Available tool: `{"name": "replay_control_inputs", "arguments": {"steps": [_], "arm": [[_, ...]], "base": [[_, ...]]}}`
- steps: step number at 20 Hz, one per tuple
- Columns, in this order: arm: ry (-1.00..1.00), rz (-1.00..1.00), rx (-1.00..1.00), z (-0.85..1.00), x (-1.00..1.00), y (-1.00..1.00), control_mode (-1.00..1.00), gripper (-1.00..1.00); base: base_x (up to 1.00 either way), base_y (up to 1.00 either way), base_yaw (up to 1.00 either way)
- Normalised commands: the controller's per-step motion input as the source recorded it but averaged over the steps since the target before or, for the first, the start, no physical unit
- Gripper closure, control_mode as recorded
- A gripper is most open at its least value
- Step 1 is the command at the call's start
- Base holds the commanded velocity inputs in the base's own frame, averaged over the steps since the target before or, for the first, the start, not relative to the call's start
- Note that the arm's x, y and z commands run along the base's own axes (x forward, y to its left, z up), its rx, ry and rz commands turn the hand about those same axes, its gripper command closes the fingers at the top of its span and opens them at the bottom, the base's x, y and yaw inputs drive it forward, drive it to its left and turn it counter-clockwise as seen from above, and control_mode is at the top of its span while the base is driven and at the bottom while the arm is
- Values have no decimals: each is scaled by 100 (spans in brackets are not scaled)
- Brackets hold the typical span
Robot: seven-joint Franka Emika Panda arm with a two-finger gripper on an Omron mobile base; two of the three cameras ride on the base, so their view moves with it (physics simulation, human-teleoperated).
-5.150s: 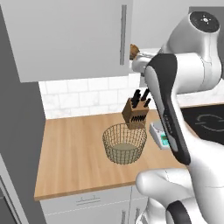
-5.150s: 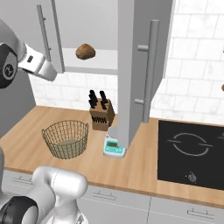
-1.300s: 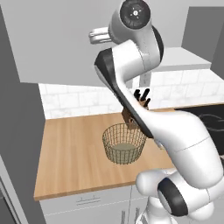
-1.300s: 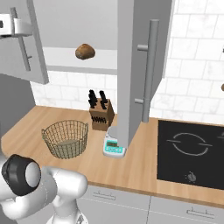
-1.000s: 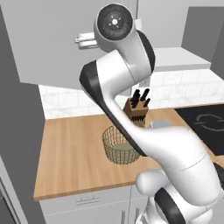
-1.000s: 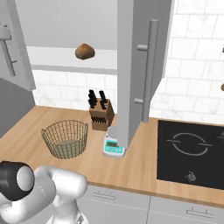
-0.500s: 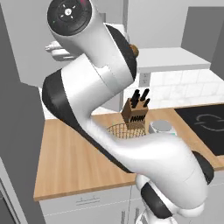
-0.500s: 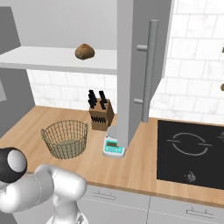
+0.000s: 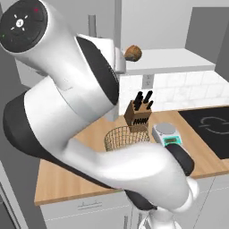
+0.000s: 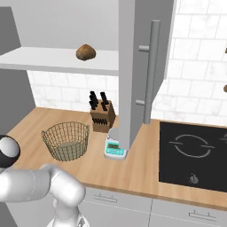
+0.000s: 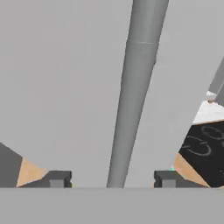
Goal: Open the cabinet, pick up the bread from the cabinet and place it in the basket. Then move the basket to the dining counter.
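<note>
Bread [image 10: 85, 52] on open cabinet [image 10: 62, 60] shelf.

knife block [image 10: 102, 116] by tiled wall [image 10: 195, 88], kitchen scale [image 10: 115, 148] on wooden counter [image 10: 133, 170], black hob [image 10: 193, 155]

One bread [image 10: 86, 52]. One basket [image 10: 66, 140]. One knife block [image 10: 101, 115]. One scale [image 10: 115, 147]. One hob [image 10: 193, 154]. Several bar handles [image 10: 149, 73]. One shelf [image 10: 48, 59].
</note>
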Motion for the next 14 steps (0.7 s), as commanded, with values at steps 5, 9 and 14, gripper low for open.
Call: {"name": "replay_control_inputs", "arguments": {"steps": [5,9,14], "arm": [[-22,-6,0,-11,-100,-68,-100,-100],[19,-12,5,0,-68,-77,-100,-100],[78,-26,6,6,-16,-44,-100,-100]], "base": [[0,0,0],[0,0,0],[0,0,0]]}}
